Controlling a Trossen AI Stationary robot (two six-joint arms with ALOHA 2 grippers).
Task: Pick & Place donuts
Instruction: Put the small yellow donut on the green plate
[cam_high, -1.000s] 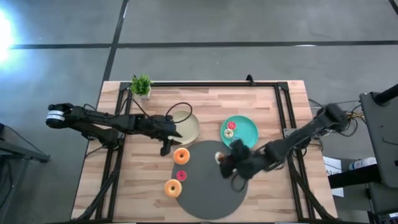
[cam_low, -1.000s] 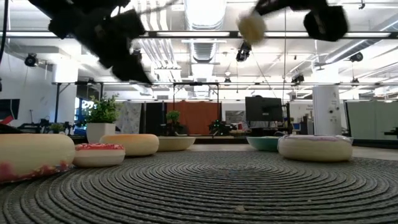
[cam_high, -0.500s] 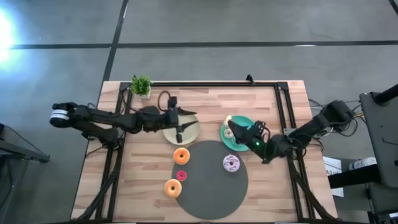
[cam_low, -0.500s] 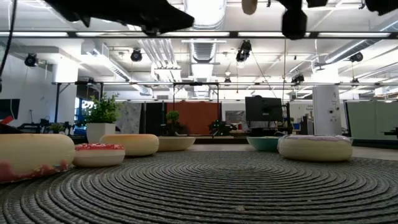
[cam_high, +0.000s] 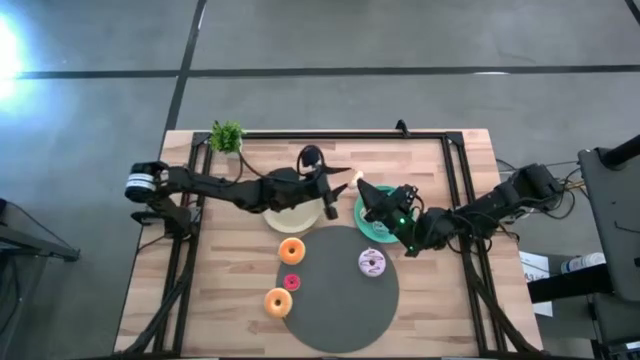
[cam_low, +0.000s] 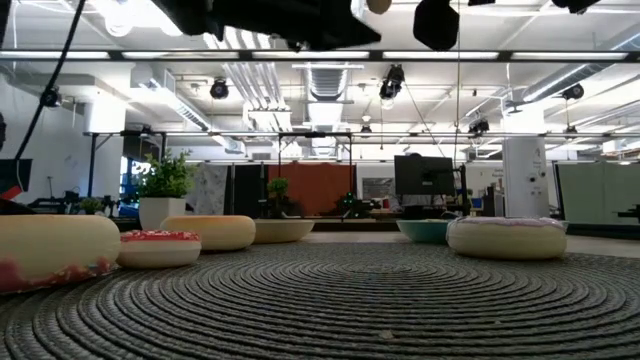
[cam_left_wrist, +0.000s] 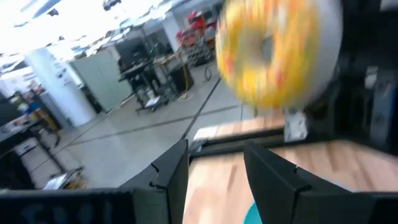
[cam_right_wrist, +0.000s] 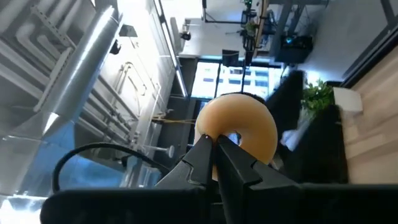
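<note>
A small donut (cam_right_wrist: 239, 134), plain cream on one face and yellow-iced (cam_left_wrist: 270, 53) on the other, hangs high over the gap between the cream plate (cam_high: 290, 215) and the teal plate (cam_high: 372, 232). My right gripper (cam_high: 365, 190) is shut on it. My left gripper (cam_high: 343, 177) points level at its iced face from the table's left, open (cam_left_wrist: 214, 155) and short of it. On the table lie two orange donuts (cam_high: 292, 250) (cam_high: 278, 302), a pink one (cam_high: 292, 282) and a lilac-white one (cam_high: 372, 262) flat on the grey mat (cam_high: 340, 315). My right gripper pinches the donut's ring (cam_right_wrist: 208, 134) beside its hole, between two fingertips (cam_right_wrist: 202, 155) that stand close together. The fingers reach in about level from the table's right. The donut is lifted clear and stands on edge, its iced face toward the left gripper.
A small potted plant (cam_high: 227, 137) stands at the far left corner. A black frame rail (cam_high: 330, 134) runs along the table's far edge and down both sides. The right arm (cam_high: 470, 215) covers part of the teal plate.
My right gripper has risen from over the mat, carrying the cream donut toward the far edge to above the teal plate, and has turned to point left. My left gripper has swung up and toward the table's right across the cream plate, tipping to level.
</note>
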